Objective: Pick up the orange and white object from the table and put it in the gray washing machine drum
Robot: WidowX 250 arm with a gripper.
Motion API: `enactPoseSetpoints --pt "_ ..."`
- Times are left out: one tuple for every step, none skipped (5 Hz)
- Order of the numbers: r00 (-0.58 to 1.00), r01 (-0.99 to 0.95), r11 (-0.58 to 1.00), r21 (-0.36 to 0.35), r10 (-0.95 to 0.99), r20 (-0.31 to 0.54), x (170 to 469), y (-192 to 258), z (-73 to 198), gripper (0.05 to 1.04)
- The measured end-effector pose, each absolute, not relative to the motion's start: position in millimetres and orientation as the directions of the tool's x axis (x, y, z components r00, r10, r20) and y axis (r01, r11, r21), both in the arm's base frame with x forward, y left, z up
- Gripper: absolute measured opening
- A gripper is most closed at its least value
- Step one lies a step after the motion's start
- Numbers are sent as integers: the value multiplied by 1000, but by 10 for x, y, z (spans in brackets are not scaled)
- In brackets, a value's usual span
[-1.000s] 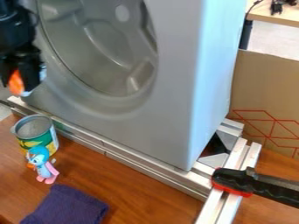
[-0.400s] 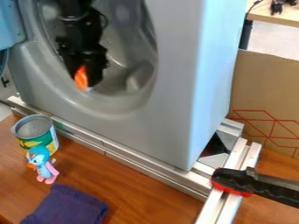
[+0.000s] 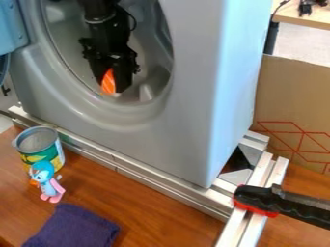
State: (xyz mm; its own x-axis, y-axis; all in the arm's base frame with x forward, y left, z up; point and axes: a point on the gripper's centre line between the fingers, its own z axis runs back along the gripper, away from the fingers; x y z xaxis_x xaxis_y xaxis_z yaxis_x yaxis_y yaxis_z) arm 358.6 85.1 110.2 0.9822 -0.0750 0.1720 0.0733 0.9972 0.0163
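The pincer (image 3: 115, 87), at the front opening of a grey washing-machine-like housing (image 3: 190, 120), holds an orange thing with pale stripes (image 3: 108, 82), and a blue panel (image 3: 9, 26) stands at the far left. On the wooden desk (image 3: 148, 212), metal rails (image 3: 142, 176) run along the housing's base, with an open can (image 3: 40, 152) near their left part, a blue-and-pink bird figure (image 3: 46, 182) just beside it on the near side, and a folded purple cloth (image 3: 74, 229) nearer still. At the right, a black-and-red clamp (image 3: 277, 202) lies across the rails, and a brown cardboard panel with red lines (image 3: 293, 106) stands behind.
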Motion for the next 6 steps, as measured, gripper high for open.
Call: enactPoseSetpoints --pt "981 67 998 21 -70 183 3599 869 968 605" --pt "981 65 998 11 -66 185 3610 955 900 647" --pt "983 78 997 -6 -75 167 3573 1007 844 756" --pt "986 49 999 -5 -47 159 3462 980 851 959" --pt "986 13 1000 -2 -12 168 3283 1001 925 996" --pt "982 -8 1000 1 7 189 3054 961 1104 997"
